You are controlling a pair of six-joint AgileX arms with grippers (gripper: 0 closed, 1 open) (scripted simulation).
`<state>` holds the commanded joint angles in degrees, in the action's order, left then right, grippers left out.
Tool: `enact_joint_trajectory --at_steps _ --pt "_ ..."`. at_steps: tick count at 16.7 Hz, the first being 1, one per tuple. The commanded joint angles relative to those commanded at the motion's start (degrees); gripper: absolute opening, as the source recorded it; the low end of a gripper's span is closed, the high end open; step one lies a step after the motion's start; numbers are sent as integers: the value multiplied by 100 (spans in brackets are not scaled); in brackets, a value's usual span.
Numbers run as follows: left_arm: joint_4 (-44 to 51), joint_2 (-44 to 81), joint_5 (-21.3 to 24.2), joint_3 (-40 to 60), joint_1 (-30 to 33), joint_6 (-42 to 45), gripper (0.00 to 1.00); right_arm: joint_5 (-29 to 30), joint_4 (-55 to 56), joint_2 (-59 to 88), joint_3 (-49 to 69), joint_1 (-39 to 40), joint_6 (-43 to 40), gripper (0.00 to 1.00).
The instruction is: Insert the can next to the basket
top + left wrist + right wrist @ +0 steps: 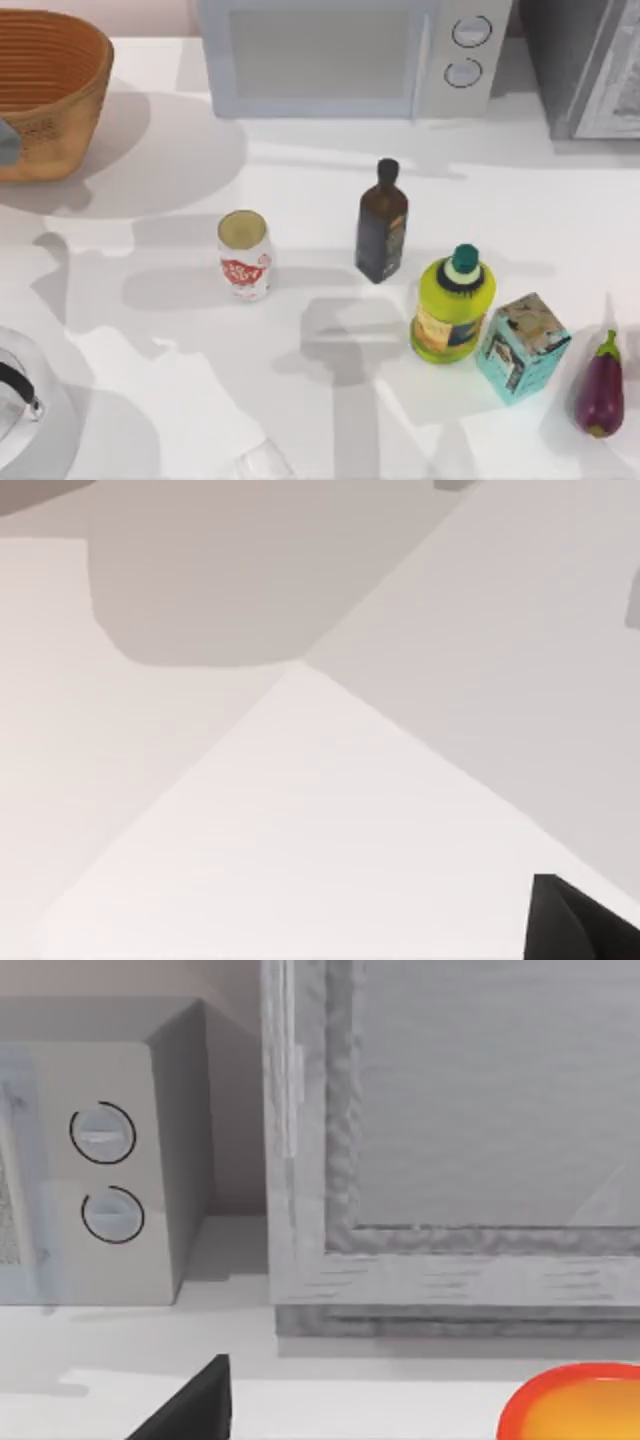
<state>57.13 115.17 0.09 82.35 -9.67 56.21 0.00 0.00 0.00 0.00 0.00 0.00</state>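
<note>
bare table (150,330) lies between can (245,254) and basket (45,90); dark bottle (381,222) stands right of can.

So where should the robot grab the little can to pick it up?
Probably around its round side, about halfway up. The can stands upright on the table, with bare table to its left and front. The brown bottle stands apart on its right, so coming from the left or from above looks safest.

You're seeing little of the AgileX arms — a black, angular gripper finger (580,920) edging into the left wrist view, a matching dark, flat-sided wedge (190,1410) showing in the right wrist view — matte, unmarked.
</note>
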Motion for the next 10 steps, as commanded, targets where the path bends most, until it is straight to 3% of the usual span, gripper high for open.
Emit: enact_joint_trajectory --at_steps 6,10 --pt "-64 -171 -47 177 86 -141 0 0 0 0 0 0 0 100" --pt "-269 -764 -211 950 561 -1074 0 0 0 0 0 0 0 100"
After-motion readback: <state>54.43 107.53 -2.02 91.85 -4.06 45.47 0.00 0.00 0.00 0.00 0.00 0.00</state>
